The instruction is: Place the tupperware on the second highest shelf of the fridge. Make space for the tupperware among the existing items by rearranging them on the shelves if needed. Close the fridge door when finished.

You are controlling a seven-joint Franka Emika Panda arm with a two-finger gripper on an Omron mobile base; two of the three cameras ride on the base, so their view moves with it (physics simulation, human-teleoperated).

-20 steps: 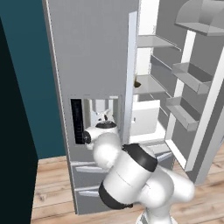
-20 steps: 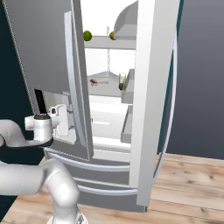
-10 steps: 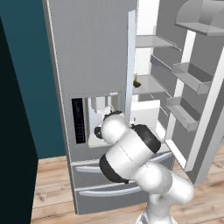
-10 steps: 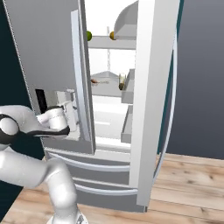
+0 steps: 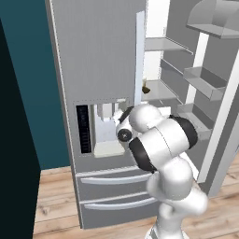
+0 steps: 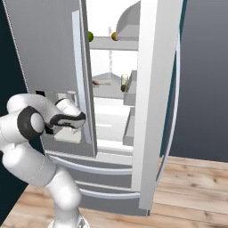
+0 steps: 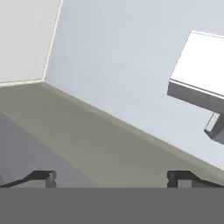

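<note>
Fingers point(image 7: 43, 177) spread wide and empty beside the tall grey French-door fridge point(image 5: 98, 60), so I'd swing wide of its pale handle point(image 6: 82, 78).

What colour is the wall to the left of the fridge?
Dark teal; the wall shows best in the left base view, beside the grey fridge.
</note>
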